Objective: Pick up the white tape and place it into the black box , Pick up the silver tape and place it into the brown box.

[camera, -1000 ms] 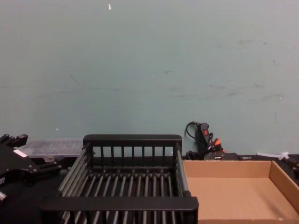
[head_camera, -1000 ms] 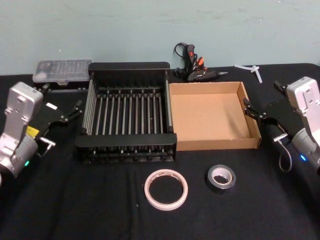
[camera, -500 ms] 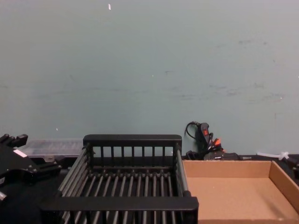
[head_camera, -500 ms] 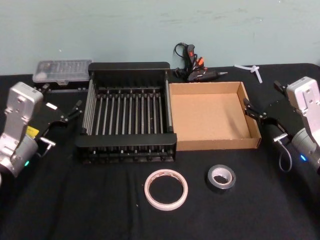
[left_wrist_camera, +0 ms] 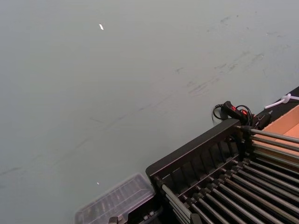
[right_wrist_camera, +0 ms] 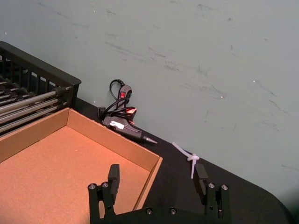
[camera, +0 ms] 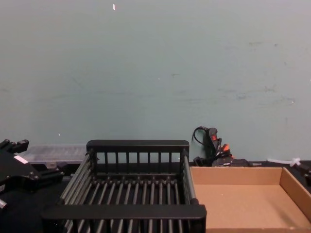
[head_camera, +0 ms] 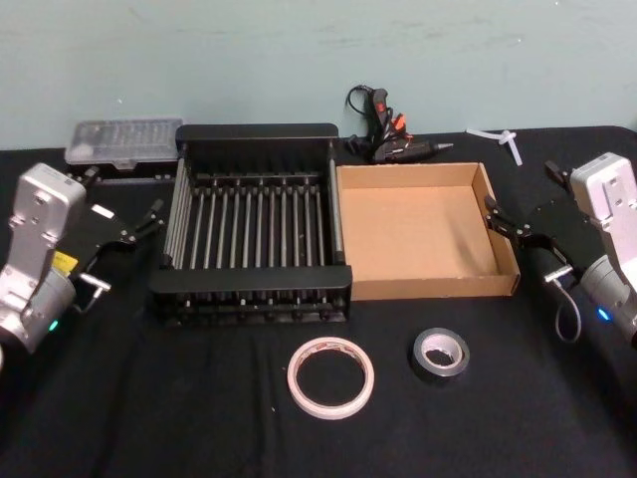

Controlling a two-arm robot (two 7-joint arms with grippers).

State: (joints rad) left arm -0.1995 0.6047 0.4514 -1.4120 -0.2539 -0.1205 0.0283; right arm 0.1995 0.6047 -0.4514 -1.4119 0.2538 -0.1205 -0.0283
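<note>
White, thin ring of tape (head_camera: 331, 377) and the thick silver-grey roll (head_camera: 440, 354) lie untouched on the black worktop (head_camera: 149, 398), in front of the black slatted crate (head_camera: 251, 293) and the shallow cardboard box (head_camera: 428, 287). Nothing has shifted over the last second. Left end effector (head_camera: 139, 227) and right end effector (head_camera: 518, 227) stay spread wide, holding nothing, so no pick has begun.

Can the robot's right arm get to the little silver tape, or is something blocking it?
Probably yes. The silver tape lies flat on bare black cloth in front of the brown box, nothing on it, and the open right gripper waits beside that box.
</note>
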